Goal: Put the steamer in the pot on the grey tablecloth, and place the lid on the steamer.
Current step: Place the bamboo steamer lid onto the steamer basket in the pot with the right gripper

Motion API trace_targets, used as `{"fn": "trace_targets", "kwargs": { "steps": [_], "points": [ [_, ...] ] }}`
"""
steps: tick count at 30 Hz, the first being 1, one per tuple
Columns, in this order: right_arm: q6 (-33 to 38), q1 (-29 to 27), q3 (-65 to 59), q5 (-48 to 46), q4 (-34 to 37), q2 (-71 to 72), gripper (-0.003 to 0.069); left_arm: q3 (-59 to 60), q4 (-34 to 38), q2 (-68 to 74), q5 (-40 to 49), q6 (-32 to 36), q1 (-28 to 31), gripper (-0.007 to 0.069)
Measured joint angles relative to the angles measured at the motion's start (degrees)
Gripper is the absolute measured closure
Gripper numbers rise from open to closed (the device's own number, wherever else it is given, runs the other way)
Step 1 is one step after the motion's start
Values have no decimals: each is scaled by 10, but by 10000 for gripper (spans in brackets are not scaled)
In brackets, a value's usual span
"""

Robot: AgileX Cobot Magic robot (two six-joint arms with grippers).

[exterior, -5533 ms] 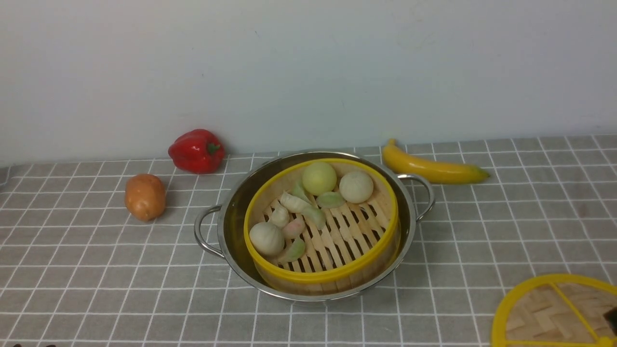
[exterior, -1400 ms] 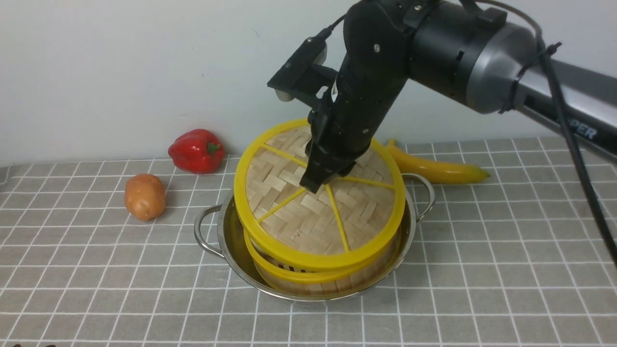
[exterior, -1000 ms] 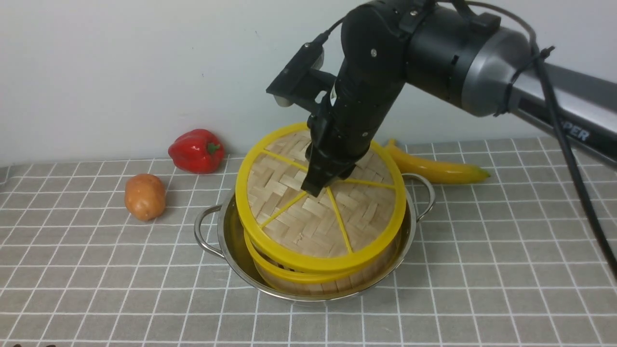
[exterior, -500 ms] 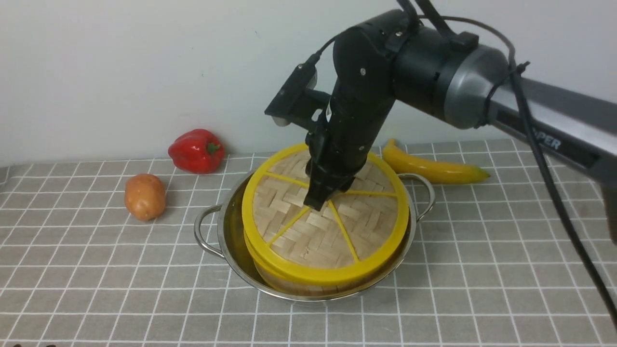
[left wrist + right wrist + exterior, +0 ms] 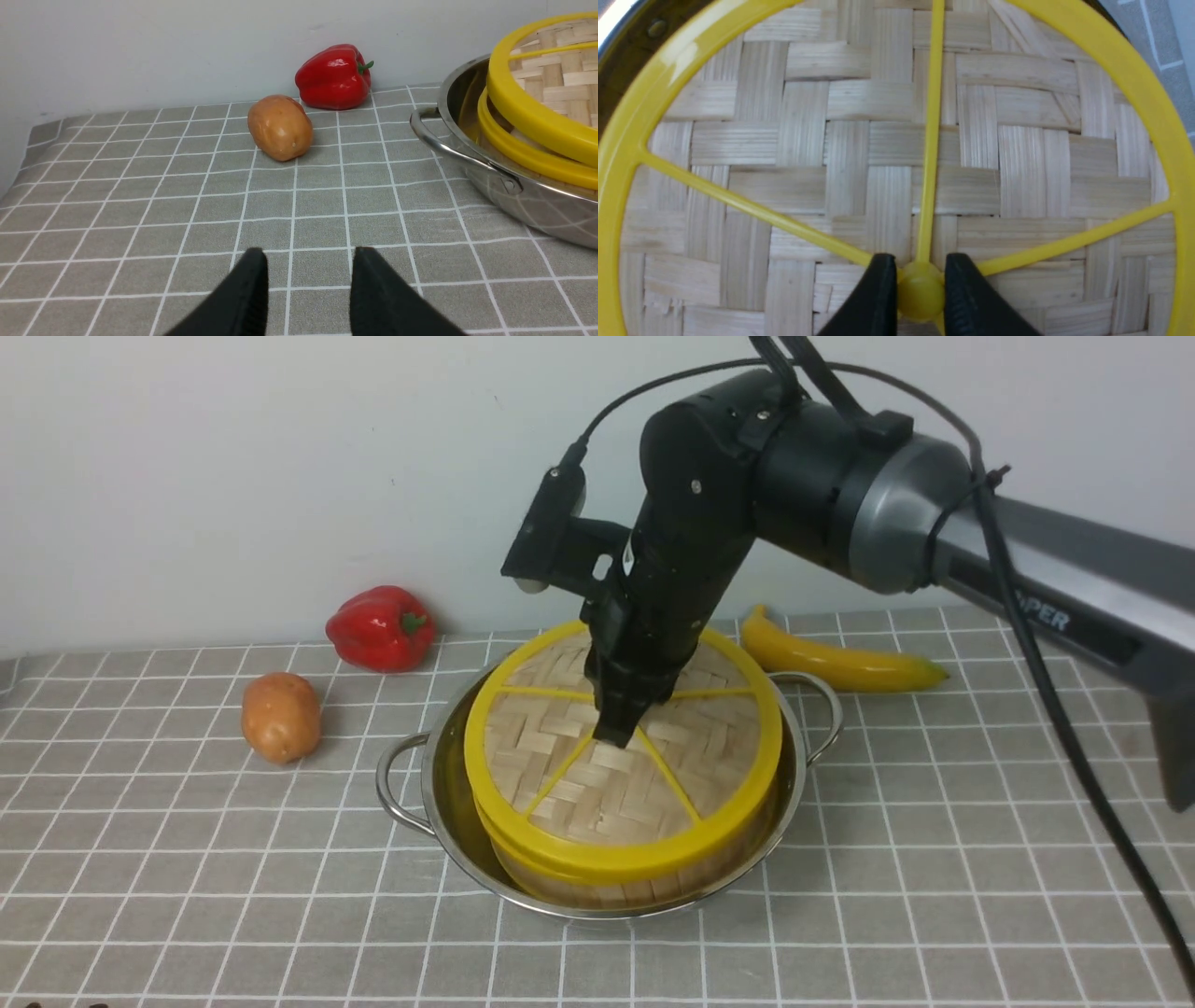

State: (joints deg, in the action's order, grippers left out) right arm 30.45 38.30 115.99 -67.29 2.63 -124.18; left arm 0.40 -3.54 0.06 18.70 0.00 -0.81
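Note:
The steel pot (image 5: 439,784) stands on the grey tablecloth (image 5: 187,859) with the bamboo steamer (image 5: 597,887) inside it. The woven lid (image 5: 579,784) with yellow rim and spokes lies on top of the steamer, its left edge still slightly raised in the left wrist view (image 5: 532,121). My right gripper (image 5: 614,735) is shut on the lid's yellow centre knob (image 5: 920,291). My left gripper (image 5: 308,261) is open and empty, low over the cloth to the left of the pot (image 5: 504,186). The steamer's contents are hidden under the lid.
A potato (image 5: 280,717) and a red pepper (image 5: 381,627) lie left of the pot near the wall. A banana (image 5: 840,661) lies behind the pot's right handle. The right arm (image 5: 840,485) reaches in from the right over the pot.
My right gripper has lowered the lid from a tilted hover down onto the steamer's rim. Earlier the lid lay at the front right and the steamer was uncovered.

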Motion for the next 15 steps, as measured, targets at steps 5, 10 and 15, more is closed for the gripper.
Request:
{"fn": "trace_targets", "kwargs": {
  "steps": [5, 10, 15],
  "points": [
    [20, 0, 0, 18, 3, 0, 515, 0, 0, 0, 0, 0, 0, 382],
    [26, 0, 0, 21, 5, -1, 515, 0, 0, 0, 0, 0, 0, 382],
    [28, 0, 0, 23, 5, -11, 515, 0, 0, 0, 0, 0, 0, 382]
  ]
}}
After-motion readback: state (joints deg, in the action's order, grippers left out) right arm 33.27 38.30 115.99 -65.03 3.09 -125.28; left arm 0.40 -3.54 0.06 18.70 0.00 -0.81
